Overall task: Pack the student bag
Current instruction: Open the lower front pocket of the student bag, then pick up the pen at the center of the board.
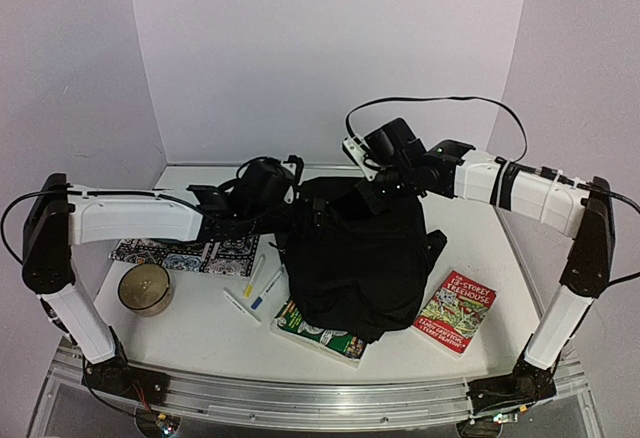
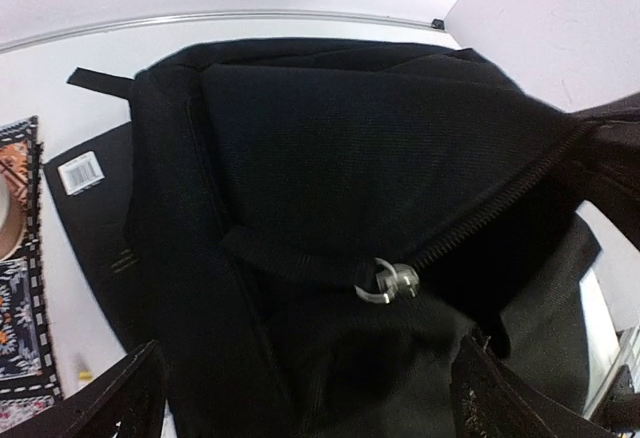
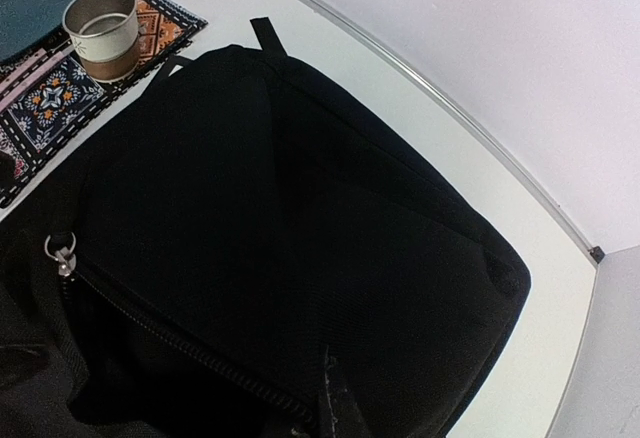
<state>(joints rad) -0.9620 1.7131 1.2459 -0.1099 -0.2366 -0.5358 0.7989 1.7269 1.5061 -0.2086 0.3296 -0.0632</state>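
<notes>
I see the student bag (image 1: 360,258) lying mid-table, its near edge overlapping a green book (image 1: 318,335), with a red book (image 1: 455,311) just right of it. My left gripper (image 2: 308,358) hovers at the zipper pull (image 2: 385,280), fingers spread wide, holding nothing. My right gripper (image 3: 332,398) is fully closed at the bag's zipper edge, can't tell if fabric is pinched

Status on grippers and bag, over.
Left gripper open over zipper pull. Right gripper shut at student bag top. Bag lies on green book; red book outside.
</notes>
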